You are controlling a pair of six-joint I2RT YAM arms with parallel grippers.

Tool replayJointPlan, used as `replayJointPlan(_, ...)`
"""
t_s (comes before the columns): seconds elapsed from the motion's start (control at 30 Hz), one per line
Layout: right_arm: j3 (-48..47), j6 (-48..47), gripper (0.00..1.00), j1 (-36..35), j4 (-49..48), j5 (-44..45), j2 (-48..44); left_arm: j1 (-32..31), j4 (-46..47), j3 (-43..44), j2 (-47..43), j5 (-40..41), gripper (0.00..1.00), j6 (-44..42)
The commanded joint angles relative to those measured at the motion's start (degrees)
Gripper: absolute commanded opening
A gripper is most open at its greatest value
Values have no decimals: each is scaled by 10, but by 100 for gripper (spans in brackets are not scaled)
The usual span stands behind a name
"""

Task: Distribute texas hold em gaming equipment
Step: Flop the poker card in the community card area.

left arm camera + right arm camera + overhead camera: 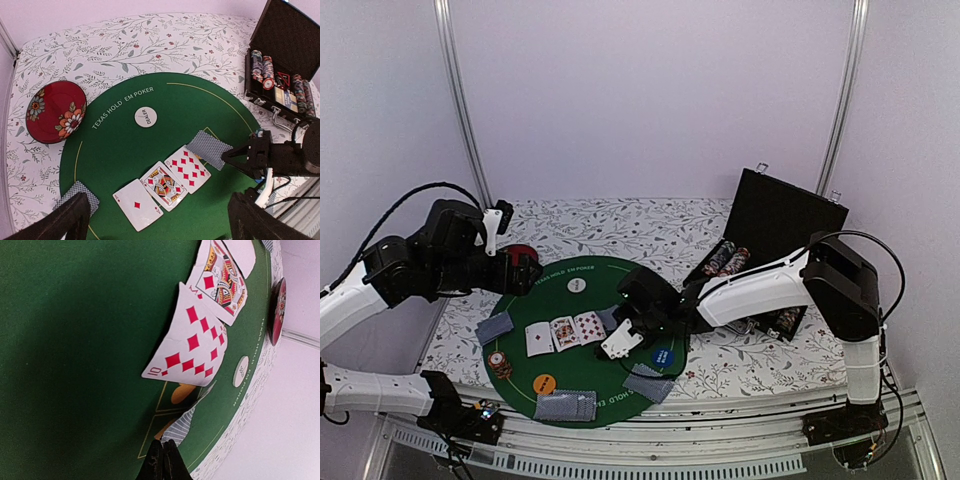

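On the green mat (620, 275), an ace (539, 339), a face card (565, 332) and a ten of diamonds (588, 326) lie face up in a row. My right gripper (164, 460) is shut on the edge of a blue-backed card (182, 427) next to the ten (192, 345), and that card (210, 147) is slightly lifted. High over the mat's left side, my left gripper (159, 210) stands open and empty. Other face-down cards lie at the left (494, 328), front (566, 404) and right (650, 383). Also on the mat are a chip stack (500, 364) and orange (544, 383), blue (663, 357) and white dealer (578, 284) buttons.
A dark red flowered dish (55, 111) sits off the mat's left edge. An open black case (770, 240) with rows of chips (262, 67) stands at the right, behind my right arm. A floral cloth (620, 225) covers the table.
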State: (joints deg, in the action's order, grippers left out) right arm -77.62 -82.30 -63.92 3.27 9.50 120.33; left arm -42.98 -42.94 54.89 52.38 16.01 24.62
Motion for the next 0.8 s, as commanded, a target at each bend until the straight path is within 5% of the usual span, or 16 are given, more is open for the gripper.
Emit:
replayJointPlan(0.0,-3,34,2,-1,40,6,6,8,-12,7,-3,-4,98,-10)
replayJointPlan(0.33,-22,70,3,-10,76,7,12,8,-20,12,-4,0,98,-14)
replayJointPlan(0.53,-24,88,21,-18,72,1,3,9,-22,16,-4,-2,98,-16)
replayJointPlan(0.77,-37,174,54,-26,53,-51,-76,9,-21,12,-5,-13,98,-6)
